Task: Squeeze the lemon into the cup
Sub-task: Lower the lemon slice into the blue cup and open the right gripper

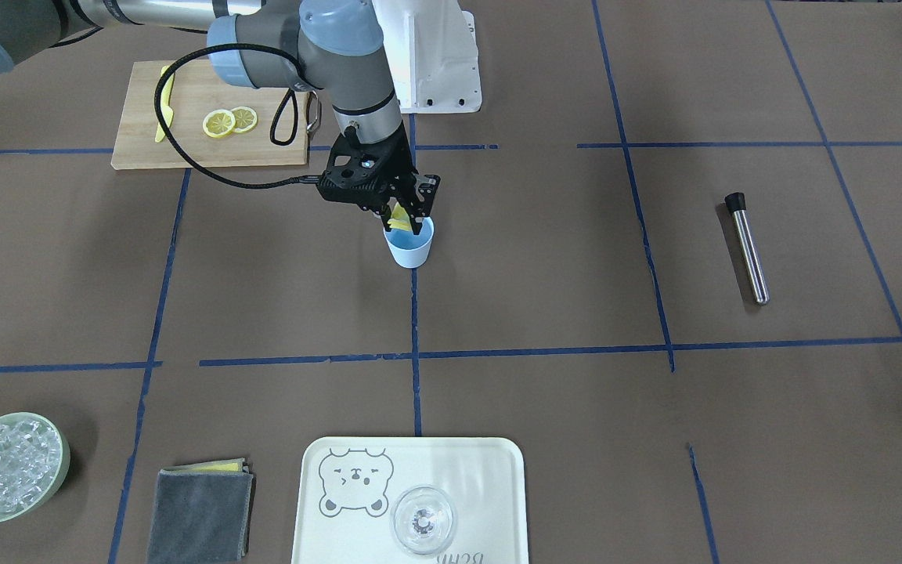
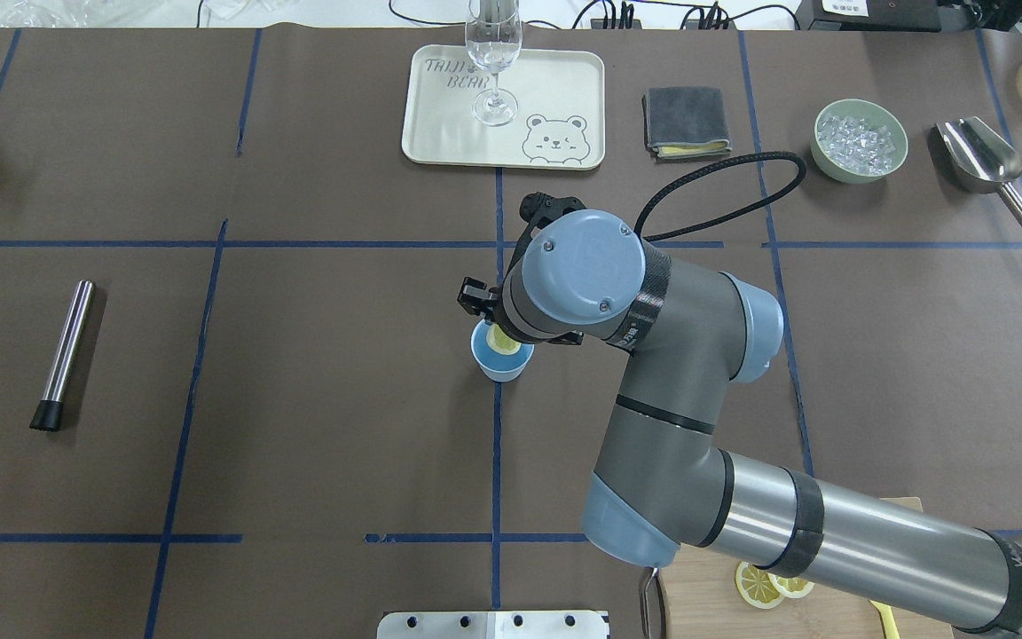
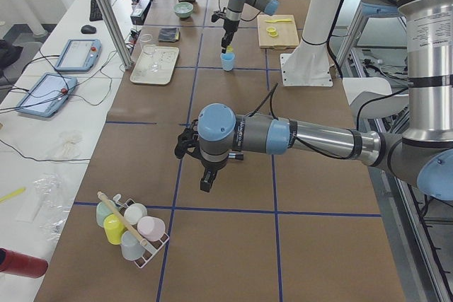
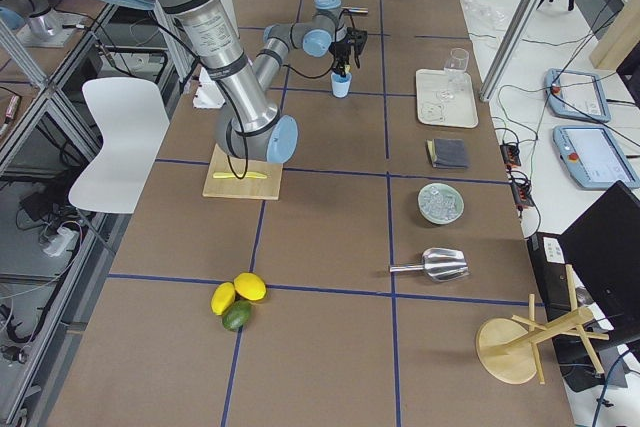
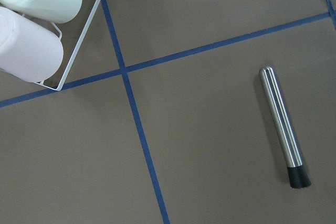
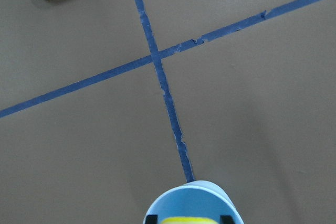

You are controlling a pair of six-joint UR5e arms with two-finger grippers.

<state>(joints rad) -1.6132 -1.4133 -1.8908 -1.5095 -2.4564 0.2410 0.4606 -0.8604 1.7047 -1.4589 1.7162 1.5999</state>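
The light-blue cup (image 1: 410,249) stands near the table's middle on a blue tape line; it also shows in the overhead view (image 2: 504,362) and the right wrist view (image 6: 191,200). My right gripper (image 1: 403,225) is right above the cup's mouth, shut on a yellow lemon slice (image 1: 398,222) held on edge. The slice shows over the cup in the overhead view (image 2: 501,338) and between the fingertips (image 6: 151,219) in the right wrist view. My left gripper (image 3: 206,177) shows only in the exterior left view, high over bare table; I cannot tell if it is open or shut.
A wooden board (image 1: 185,149) holds two more lemon slices (image 1: 229,121) and a yellow knife (image 1: 164,110). A steel rod (image 1: 747,247), a tray (image 1: 490,470) with a clear glass (image 1: 423,521), a grey cloth (image 1: 200,513), a green bowl (image 1: 63,462) of ice, and a cup rack (image 3: 131,228) lie around.
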